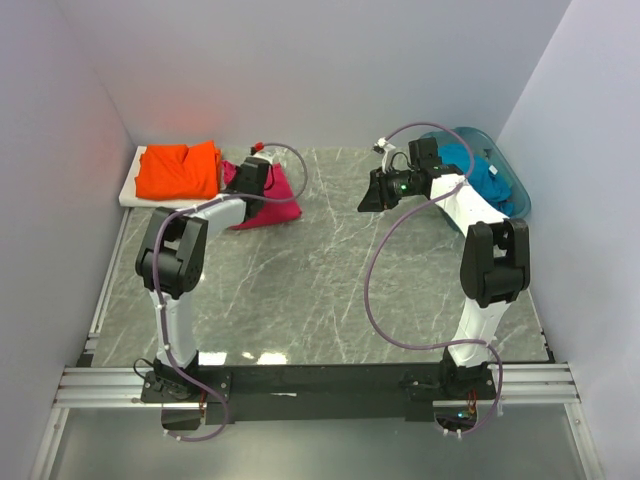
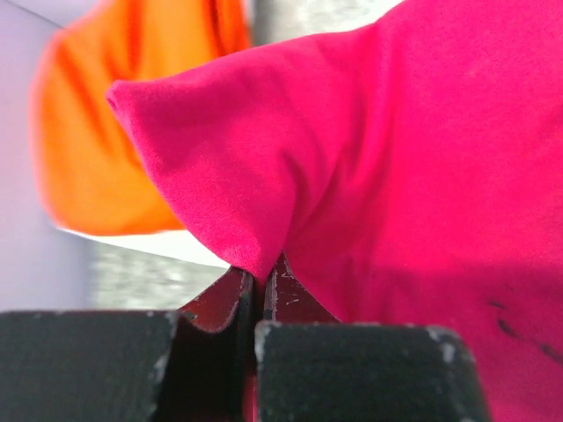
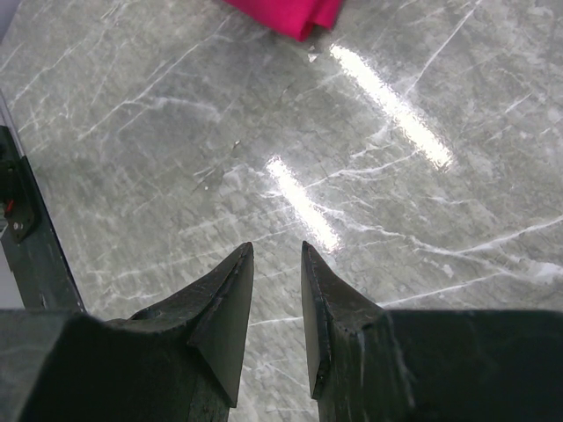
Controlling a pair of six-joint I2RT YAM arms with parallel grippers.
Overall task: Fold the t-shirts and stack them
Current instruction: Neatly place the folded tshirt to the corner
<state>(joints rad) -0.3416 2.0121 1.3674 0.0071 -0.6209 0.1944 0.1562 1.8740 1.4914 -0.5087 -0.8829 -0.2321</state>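
L claw (image 2: 259, 281): clenched on a fold of the magenta-red t-shirt (image 2: 396, 176); cloth is pinched between the two fingertips and bulges up over them.
R claw (image 3: 277, 251): released, jaws partway apart w/ nothing between them; hangs over bare tabletop, pointing toward 9 o'clock in the top view.
Magenta-red shirt: folded packet at approx 11 o'clock on the marble table (image 1: 320, 290), under the L wrist; its 9 o'clock edge meets the orange t-shirt (image 1: 180, 170). One corner also shows at 12 o'clock in the R wrist view.
Orange shirt: folded, lying on a white board (image 1: 128, 192) in the far-L corner, approx 10 o'clock.
Teal-blue t-shirt (image 1: 483, 172): crumpled inside the translucent teal basket (image 1: 518, 200) at approx 2 o'clock, partly hidden by the R arm.
L arm: stretched toward 12 o'clock, wrist over the magenta packet.
R arm: elbow up, forearm crossing in front of the basket.
Neck label: can't tell, not visible.
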